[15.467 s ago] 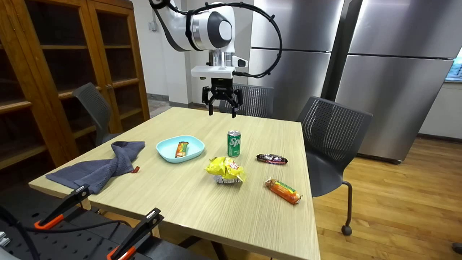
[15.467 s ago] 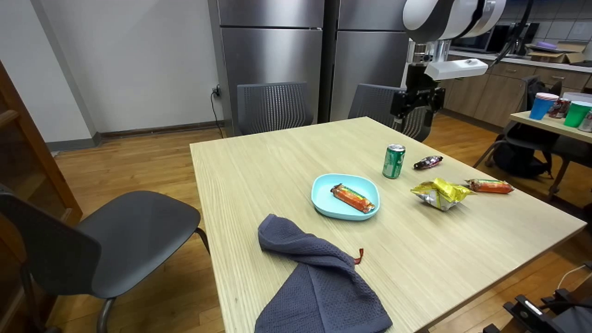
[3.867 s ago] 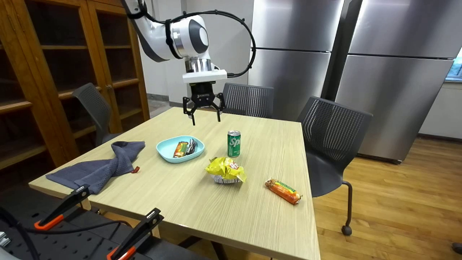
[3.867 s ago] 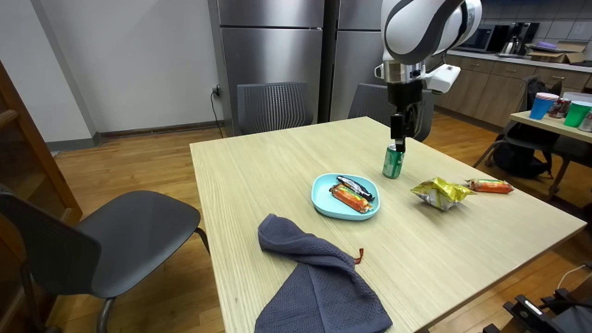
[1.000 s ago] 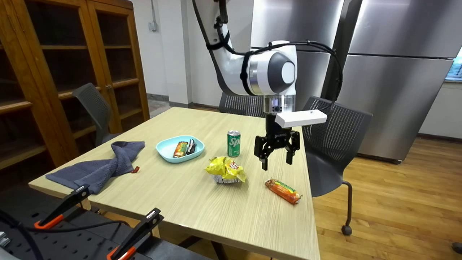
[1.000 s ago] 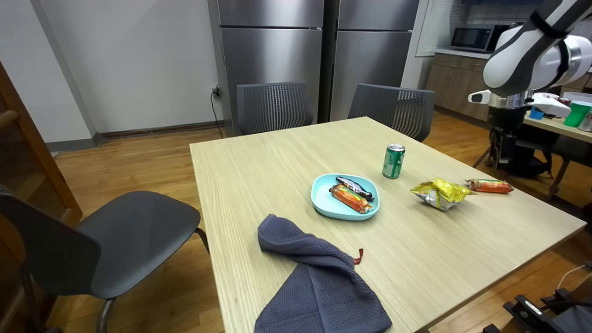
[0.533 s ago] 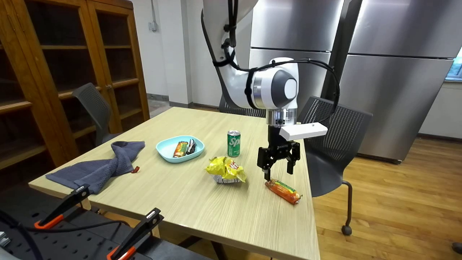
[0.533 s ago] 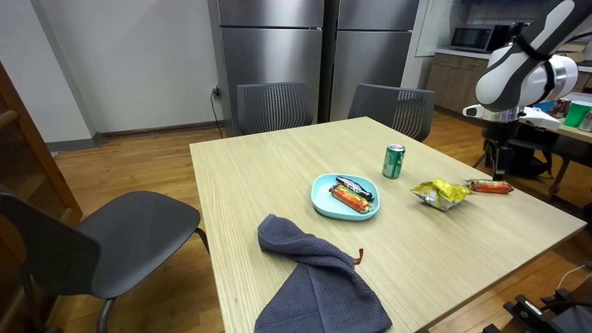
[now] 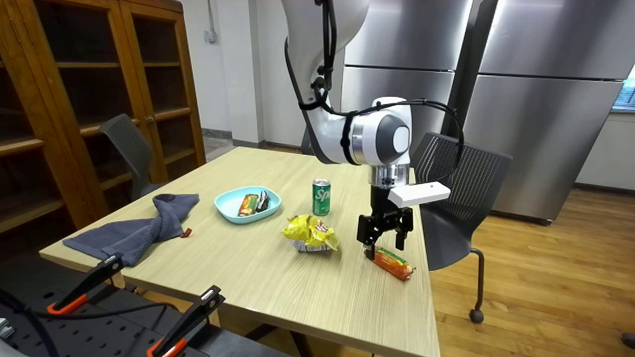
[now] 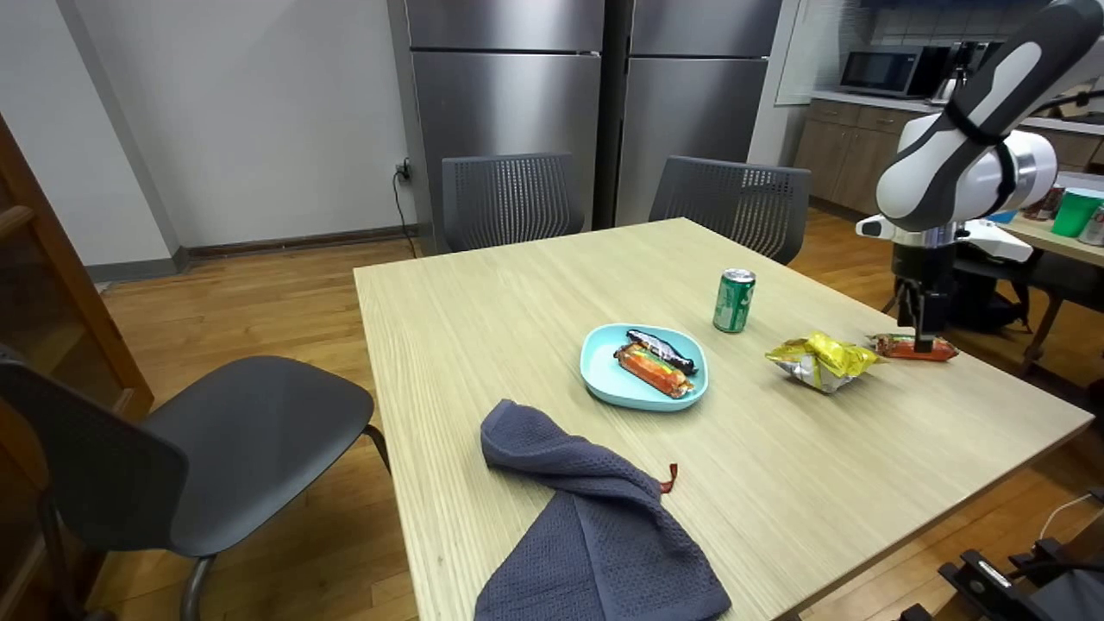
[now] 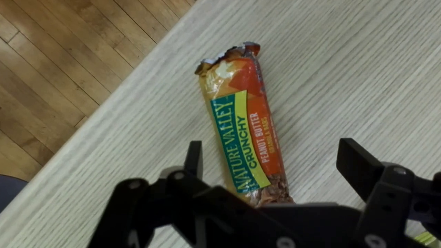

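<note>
One Nature Valley bar (image 11: 243,127), ungripped: straddled with wide hand (image 11: 270,151) by worktop edge (image 9: 426,297); had two bars (image 10: 653,369) already on plate (image 10: 602,375).

Floor (image 10: 285,302): shiny brown wood
Wall (image 10: 259,112): plain, pale
Fridges (image 10: 509,112): big, silver, side by side
Cupboard (image 9: 131,69): brown wood, glass doors (image 9: 156,39)
Chairs (image 10: 513,203): dark gray
Window (image 9: 626,96): bright, only partly seen
</note>
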Robot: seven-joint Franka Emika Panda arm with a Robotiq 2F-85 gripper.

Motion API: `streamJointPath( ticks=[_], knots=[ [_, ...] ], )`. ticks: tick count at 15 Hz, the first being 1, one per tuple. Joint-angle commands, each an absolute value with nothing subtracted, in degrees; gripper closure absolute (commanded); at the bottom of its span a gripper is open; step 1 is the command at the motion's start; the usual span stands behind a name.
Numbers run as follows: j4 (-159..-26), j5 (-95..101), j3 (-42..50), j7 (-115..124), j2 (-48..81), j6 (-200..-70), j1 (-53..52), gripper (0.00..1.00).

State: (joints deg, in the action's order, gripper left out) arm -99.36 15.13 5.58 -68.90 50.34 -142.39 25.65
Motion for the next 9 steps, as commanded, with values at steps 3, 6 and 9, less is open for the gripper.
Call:
streamJointPath(
  ticks=[3, 6, 9],
  knots=[
    [-95.89, 14.80, 6.08, -70.94, 53.70, -141.87, 25.80, 0.00],
    [-96.11, 14.76, 5.87, -71.67, 53.43, -142.00, 26.18, 0.00],
    [-95.96, 14.64, 5.87, -72.17, 53.35, -141.80, 26.21, 0.20]
  ],
)
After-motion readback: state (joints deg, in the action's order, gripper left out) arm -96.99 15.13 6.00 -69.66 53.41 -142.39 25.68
